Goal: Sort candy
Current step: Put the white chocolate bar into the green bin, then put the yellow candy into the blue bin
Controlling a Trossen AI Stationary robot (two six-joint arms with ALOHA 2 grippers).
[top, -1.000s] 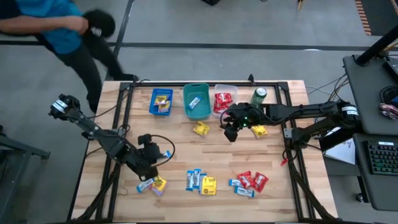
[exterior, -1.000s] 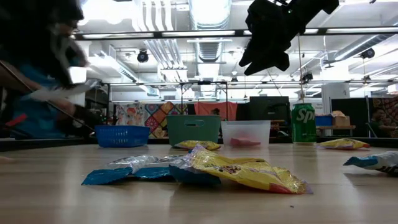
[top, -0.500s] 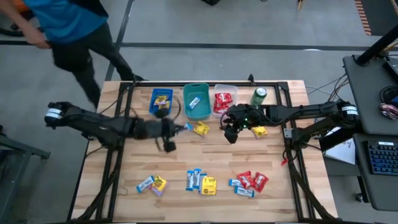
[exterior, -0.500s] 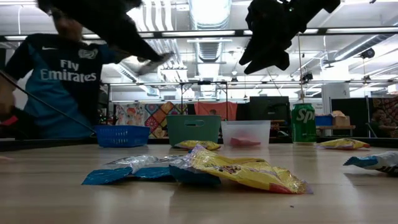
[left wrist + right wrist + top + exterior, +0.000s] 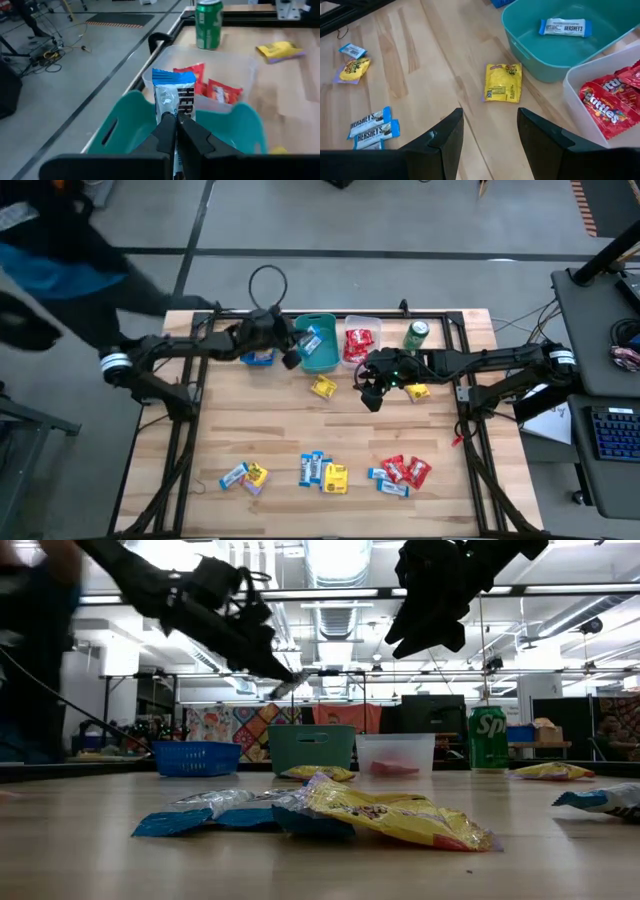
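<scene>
My left gripper [image 5: 296, 352] is over the teal bin [image 5: 322, 362] at the table's far edge, shut on a blue-white candy packet [image 5: 173, 92]. In the low view it [image 5: 280, 678] slants down above the bins. My right gripper [image 5: 372, 388] hangs open above the table near a yellow packet [image 5: 504, 82], touching nothing. One blue-white packet [image 5: 565, 27] lies in the teal bin. The clear bin [image 5: 350, 322] holds red packets and the blue bin [image 5: 246, 332] yellow ones. More packets lie flat near the table's near edge [image 5: 322, 472]. My left gripper pinches the blue-white packet by its near end [image 5: 172, 111] between its two fingers. The rest of the packet sticks out beyond the fingertips. The fingers come slanting down from the table's left. The packet is lifted clear, above the teal bin's left rim.
A green soda can [image 5: 416, 335] stands right of the clear bin. Loose packets lie at the near left [image 5: 243, 476] and the near right [image 5: 400, 473], and a yellow one [image 5: 416, 391] beside my right gripper. A person [image 5: 40, 270] moves beyond the table's far left corner.
My left arm has swung from the near left of the table up and across to the far edge, carrying the blue-white packet to above the teal bin. The person beyond the table has moved leftward.
</scene>
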